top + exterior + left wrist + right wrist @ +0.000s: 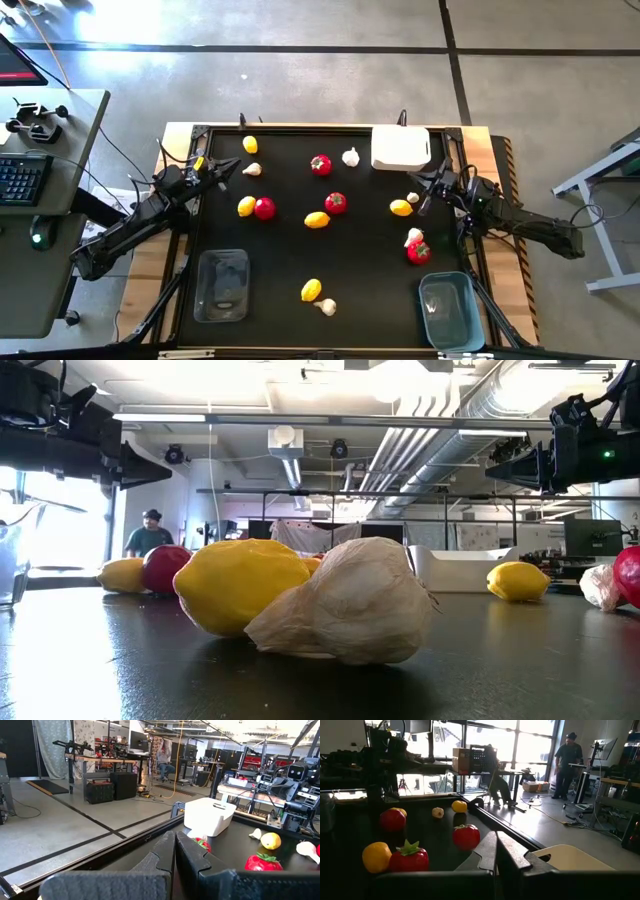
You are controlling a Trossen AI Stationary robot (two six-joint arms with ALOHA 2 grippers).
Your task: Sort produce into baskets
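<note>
Produce lies scattered mid-table, nothing sorted yet; right gripper [432, 186], fingers closed and empty, sits nearest the yellow lemon [401, 208] at its 8 o'clock, while left gripper [222, 172], likewise closed, waits opposite.

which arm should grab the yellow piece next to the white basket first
Right. The right gripper, shut, hovers right beside that yellow piece below the white basket; the left gripper is across the table.

Two dark, jointed robot arms, each ending in a matte black two-finger gripper, left [232, 168] and right [424, 200], with black cabling behind them.
</note>
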